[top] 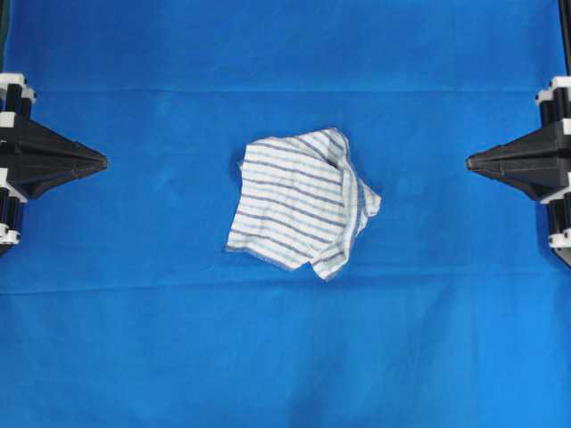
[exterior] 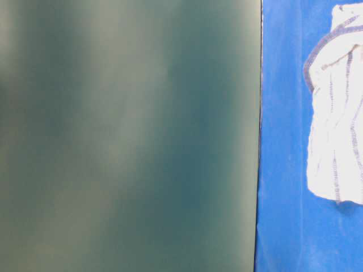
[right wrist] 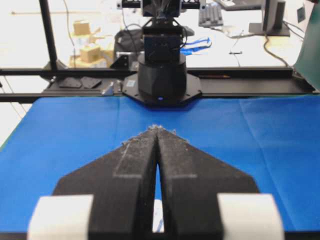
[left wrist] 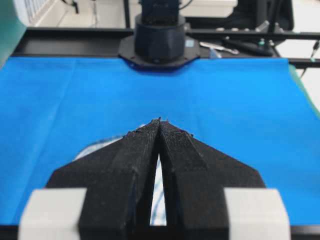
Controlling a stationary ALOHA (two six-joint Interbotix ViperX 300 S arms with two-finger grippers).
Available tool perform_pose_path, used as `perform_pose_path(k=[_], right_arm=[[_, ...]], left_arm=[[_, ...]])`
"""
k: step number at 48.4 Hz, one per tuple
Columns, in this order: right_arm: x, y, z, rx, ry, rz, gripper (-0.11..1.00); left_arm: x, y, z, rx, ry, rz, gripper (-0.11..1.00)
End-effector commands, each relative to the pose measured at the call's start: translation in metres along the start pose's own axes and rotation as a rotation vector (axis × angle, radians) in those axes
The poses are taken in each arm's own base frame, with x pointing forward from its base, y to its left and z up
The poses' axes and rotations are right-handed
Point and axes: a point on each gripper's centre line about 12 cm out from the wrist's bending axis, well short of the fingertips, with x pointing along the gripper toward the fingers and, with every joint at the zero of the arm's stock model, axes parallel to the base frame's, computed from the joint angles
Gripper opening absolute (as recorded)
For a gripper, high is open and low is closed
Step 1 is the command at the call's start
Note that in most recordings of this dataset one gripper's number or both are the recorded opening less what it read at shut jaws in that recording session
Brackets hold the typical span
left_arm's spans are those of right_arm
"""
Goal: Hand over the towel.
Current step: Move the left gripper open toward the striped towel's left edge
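The towel (top: 299, 202), a crumpled white cloth with thin blue and grey stripes, lies in the middle of the blue sheet (top: 285, 357). It also shows at the right edge of the table-level view (exterior: 337, 113). My left gripper (top: 103, 162) is shut and empty at the far left, tips pointing toward the towel. My right gripper (top: 469, 162) is shut and empty at the far right, also pointing inward. In the left wrist view the shut gripper (left wrist: 159, 120) hides most of the towel (left wrist: 159, 197). In the right wrist view a sliver of towel (right wrist: 158, 220) shows behind the shut gripper (right wrist: 157, 128).
The blue sheet covers the whole table. A dark green panel (exterior: 130, 136) fills the left of the table-level view. The opposite arm bases (left wrist: 160, 35) (right wrist: 161, 75) stand at the table's far ends, with a black frame rail behind.
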Motion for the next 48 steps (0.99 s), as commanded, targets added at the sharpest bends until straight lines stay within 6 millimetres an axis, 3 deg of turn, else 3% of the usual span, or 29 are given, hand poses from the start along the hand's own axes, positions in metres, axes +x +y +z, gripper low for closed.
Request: perform_pose_path(k=[1,16,24,33,37,48], right_arm=[[0.004,0.0,0.012,0.003,-0.031,0.0,0.0],[0.003,0.0,0.012,0.006,-0.012,0.0,0.0],[0.003,0.0,0.011,0.006,-0.006,0.0,0.0],[0.003,0.0,0.01,0.006,0.005,0.0,0.0],[0.003,0.0,0.009,0.005,0.012,0.0,0.0],[0.003,0.0,0.005,0.003,0.04,0.0,0.0]], left_arm=[[0.002,0.002,0.008,-0.02,-0.029,0.014,0.0],[0.018,0.005,0.013,-0.003,-0.049,0.024,0.0],[0.048,0.014,0.01,0.002,0.011,0.06,0.0],[0.091,0.025,-0.011,0.001,0.129,0.091,0.03],[0.11,0.03,-0.023,-0.002,0.201,0.101,0.19],[0.153,0.044,-0.074,-0.021,0.507,0.123,0.81]])
